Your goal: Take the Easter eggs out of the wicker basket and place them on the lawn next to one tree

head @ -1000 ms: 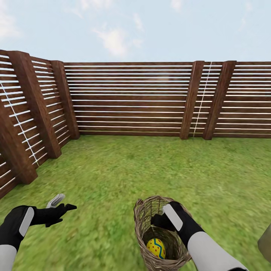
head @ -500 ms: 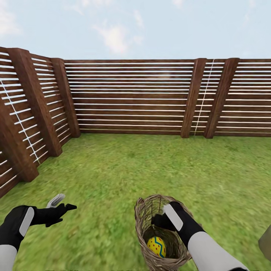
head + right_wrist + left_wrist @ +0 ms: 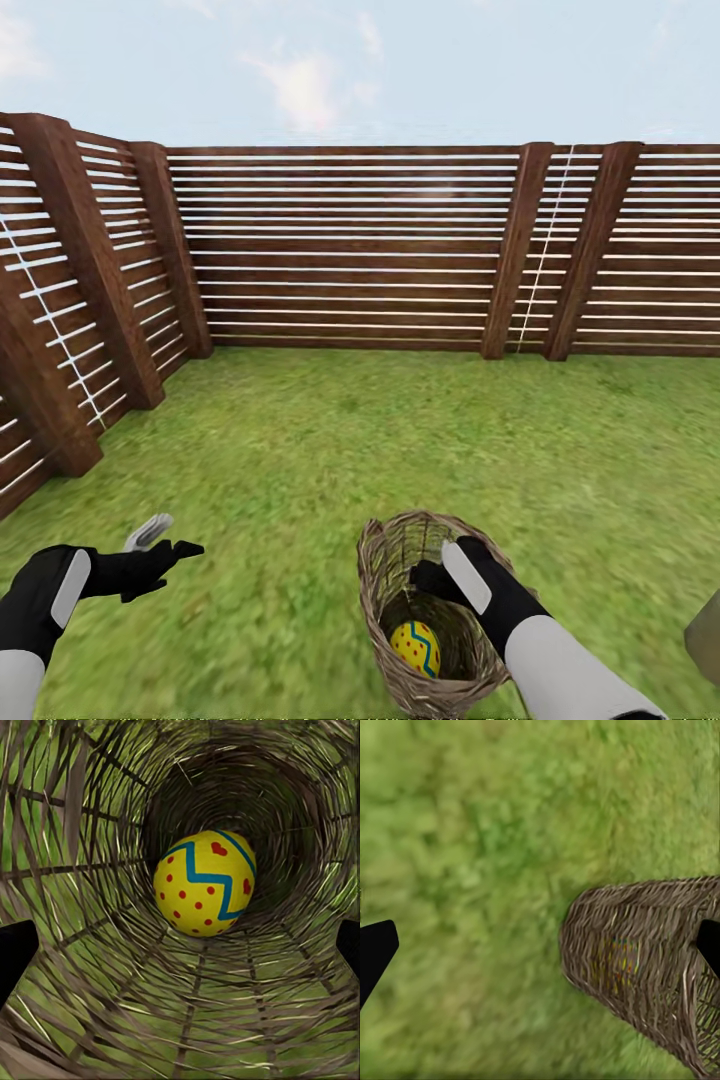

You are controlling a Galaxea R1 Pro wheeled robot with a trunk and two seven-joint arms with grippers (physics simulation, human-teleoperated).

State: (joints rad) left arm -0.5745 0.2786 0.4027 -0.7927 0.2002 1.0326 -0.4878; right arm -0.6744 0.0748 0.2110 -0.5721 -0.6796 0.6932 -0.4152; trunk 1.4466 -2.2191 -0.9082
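A brown wicker basket (image 3: 385,560) sits on the green lawn (image 3: 330,450) just ahead of me. One yellow Easter egg (image 3: 415,648) with red dots and a blue zigzag lies at its bottom. In the right wrist view the egg (image 3: 204,883) is straight ahead, deep in the basket (image 3: 90,945). My right gripper (image 3: 425,582) reaches into the basket's mouth, open, its fingertips (image 3: 15,949) wide apart and short of the egg. My left gripper (image 3: 168,541) hovers open over the grass to the basket's left. From the left wrist, the basket (image 3: 645,960) is seen from outside.
A dark brown slatted fence (image 3: 350,250) closes off the lawn ahead and on the left, meeting in a corner at the far left. A pale grey-beige shape (image 3: 706,635) cuts in at the right edge; I cannot tell what it is.
The whole picture has shifted a little, so the camera moved and the fence sits slightly higher. The left arm keeps its place; the right arm sits slightly further right, the basket and the egg slightly higher.
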